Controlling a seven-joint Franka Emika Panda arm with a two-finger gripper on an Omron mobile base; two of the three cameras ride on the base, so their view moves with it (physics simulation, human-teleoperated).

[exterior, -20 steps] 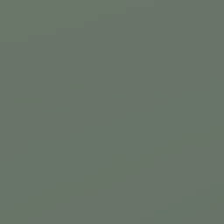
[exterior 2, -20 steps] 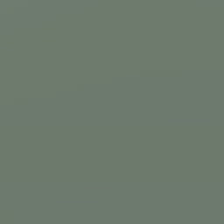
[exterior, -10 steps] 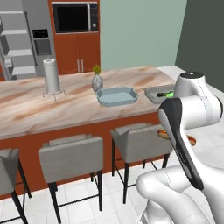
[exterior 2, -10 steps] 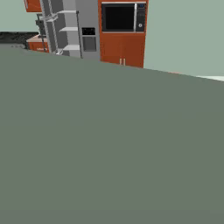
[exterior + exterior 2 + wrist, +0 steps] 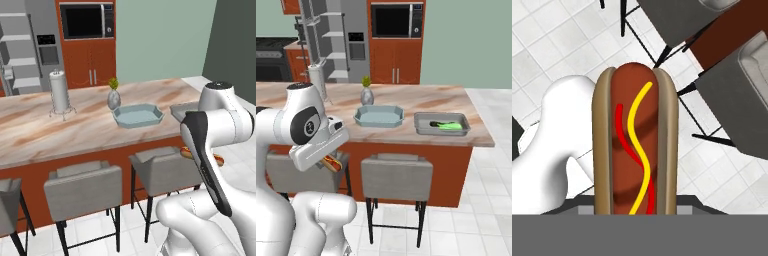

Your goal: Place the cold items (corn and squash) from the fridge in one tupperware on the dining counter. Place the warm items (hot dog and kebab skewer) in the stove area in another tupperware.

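Hand view: hot dog [image 5: 635, 145] stands clamped in the gripper, above tiled floor.
Gripper [image 5: 326, 162]: closed on the hot dog, below the dining counter [image 5: 406, 97] edge, beside the stools [image 5: 303, 172].
Octagonal tupperware [image 5: 379, 115]: near the counter's front edge.
Rectangular tupperware [image 5: 441, 124]: holds the squash [image 5: 446, 125], near the corner.
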